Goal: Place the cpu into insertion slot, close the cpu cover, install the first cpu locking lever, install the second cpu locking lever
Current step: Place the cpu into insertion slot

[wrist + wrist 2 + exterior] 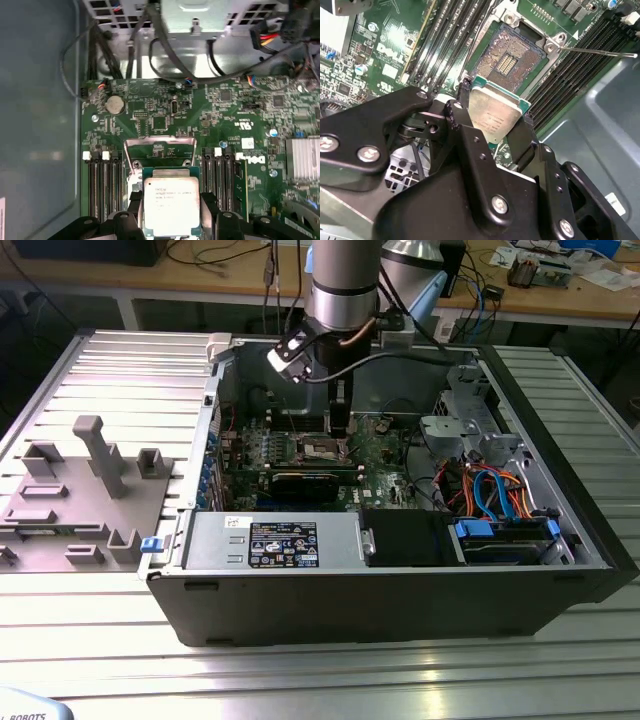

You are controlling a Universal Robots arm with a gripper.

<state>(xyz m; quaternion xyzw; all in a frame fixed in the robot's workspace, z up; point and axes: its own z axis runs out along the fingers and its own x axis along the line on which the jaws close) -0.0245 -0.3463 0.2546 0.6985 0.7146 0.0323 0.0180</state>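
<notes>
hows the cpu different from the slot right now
The cpu shows a smooth, dull silver top; the slot is a dark recess with rows of gold contacts. The cpu is gripped between the fingers and not seated; the slot sits fixed in the green board, open and empty. Both are square and look close in footprint.

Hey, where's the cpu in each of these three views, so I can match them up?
Exterior view: too small to tell; the gripper hangs over the green board.
Second wrist view: cpu clamped in the gripper, beside the open slot.
First wrist view: cpu clamped likewise, next to the raised cover.
Landmark: the green board.
</notes>
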